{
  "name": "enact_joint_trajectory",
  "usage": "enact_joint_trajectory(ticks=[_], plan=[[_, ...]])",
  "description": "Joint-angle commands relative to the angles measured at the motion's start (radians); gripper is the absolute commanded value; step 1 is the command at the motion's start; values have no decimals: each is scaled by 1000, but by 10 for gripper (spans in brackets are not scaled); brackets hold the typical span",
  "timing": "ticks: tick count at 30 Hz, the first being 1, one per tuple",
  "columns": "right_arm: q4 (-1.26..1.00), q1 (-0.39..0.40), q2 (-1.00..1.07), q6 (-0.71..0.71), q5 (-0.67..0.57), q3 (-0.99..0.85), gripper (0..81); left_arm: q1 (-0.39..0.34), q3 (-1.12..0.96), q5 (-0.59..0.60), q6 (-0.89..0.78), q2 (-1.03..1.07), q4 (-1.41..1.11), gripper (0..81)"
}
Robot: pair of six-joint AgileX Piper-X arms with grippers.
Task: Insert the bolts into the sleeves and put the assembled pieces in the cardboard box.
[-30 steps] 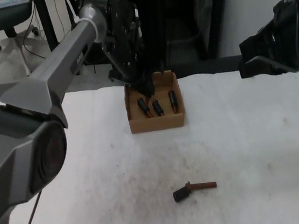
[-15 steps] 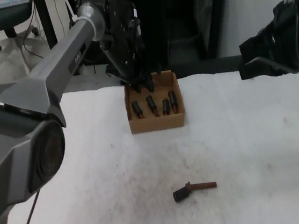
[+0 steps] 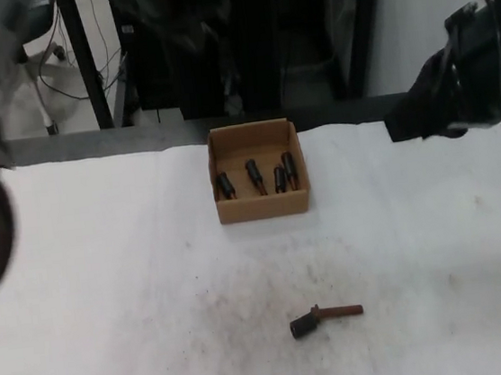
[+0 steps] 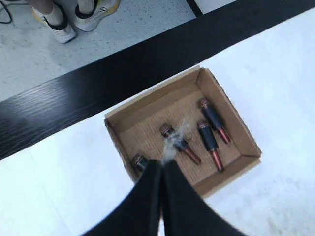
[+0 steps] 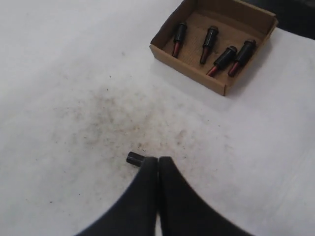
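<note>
I see the left gripper (image 4: 160,164) closed, with nothing between its fingers, hanging above the cardboard box (image 3: 262,208). Inside the box lie four assembled pieces (image 3: 254,175), spread over its floor. The right gripper (image 5: 158,161) is also closed and empty, above the white bench (image 3: 108,285). One loose sleeve (image 3: 303,326) and bolt (image 3: 341,310) lie on the bench, well apart from the box, toward the near side. They touch each other, but I cannot say whether the bolt is really seated inside.
</note>
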Motion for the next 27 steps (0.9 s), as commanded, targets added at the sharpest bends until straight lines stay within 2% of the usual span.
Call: enact_joint_trajectory(ticks=[1, 6, 9, 11, 15, 18, 21, 25, 27], plan=[[4, 12, 36, -76, -31, -2, 3, -15, 52, -27, 32, -95, 90, 3], [15, 69, 130, -199, -42, -2, 3, -88, 295, -27, 53, -293, 115, 3], [47, 116, 186, -290, -42, -2, 10, -154, 557, -34, 55, -461, 90, 3], [76, 145, 221, -323, -34, -2, 55, -204, 782, -78, 71, -600, 27, 3], [103, 175, 267, -345, -17, -2, 203, -270, 1237, -204, 43, -921, -141, 3], [77, 176, 285, -369, 32, -2, 288, -271, 1514, -238, 28, -1179, -250, 3], [23, 176, 310, -419, 66, -2, 322, -267, 1726, -233, 22, -1417, -343, 3], [-52, 176, 369, -460, 66, -2, 321, -267, 1856, -226, -87, -1668, -365, 3], [-75, 176, 405, -542, 76, -2, 321, -267, 1876, -226, -131, -1769, -371, 3]])
